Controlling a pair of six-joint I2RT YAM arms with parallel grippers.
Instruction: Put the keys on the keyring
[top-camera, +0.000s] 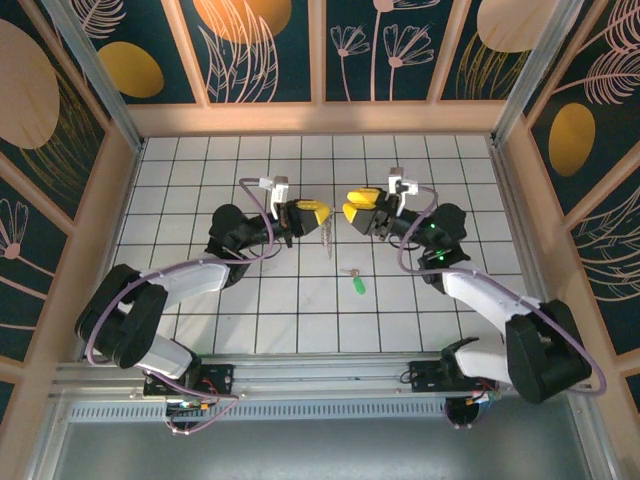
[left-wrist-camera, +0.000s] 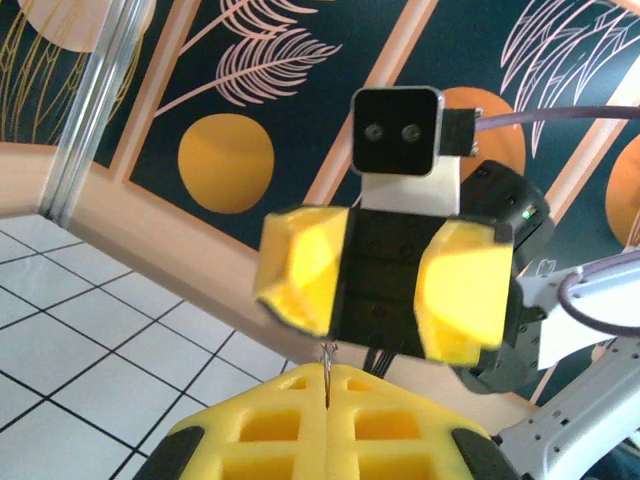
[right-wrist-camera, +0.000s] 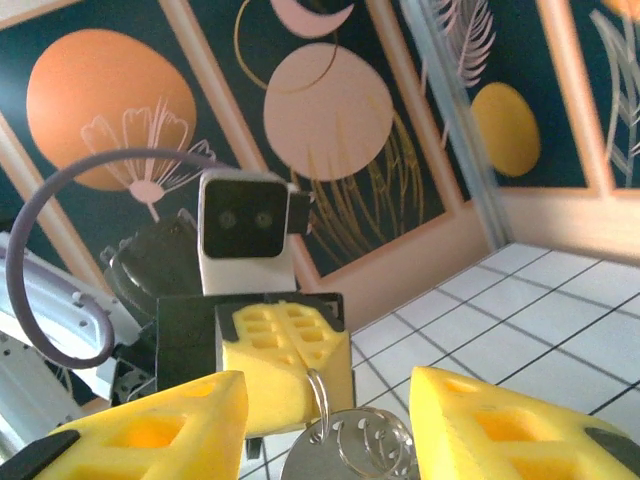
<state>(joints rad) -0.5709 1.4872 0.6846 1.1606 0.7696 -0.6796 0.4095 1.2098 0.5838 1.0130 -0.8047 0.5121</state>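
My left gripper (top-camera: 318, 213) is shut on the keyring (top-camera: 328, 238), which hangs below its yellow fingertips above the middle of the table. In the left wrist view the thin wire of the keyring (left-wrist-camera: 327, 362) sticks up from the closed seam of the left gripper (left-wrist-camera: 328, 385). My right gripper (top-camera: 352, 208) faces it, open. In the right wrist view the keyring (right-wrist-camera: 345, 448), with a round metal tag, hangs between the spread fingers of the right gripper (right-wrist-camera: 328, 405), which are not touching it. The keys (top-camera: 357, 284), green-headed, lie on the tiles in front of both grippers.
The white tiled table (top-camera: 200, 180) is walled by wooden rails and patterned panels (top-camera: 265, 45) at the back and sides. Both arm bases stand on the metal rail (top-camera: 320, 375) at the near edge. The two grippers are about one tile apart.
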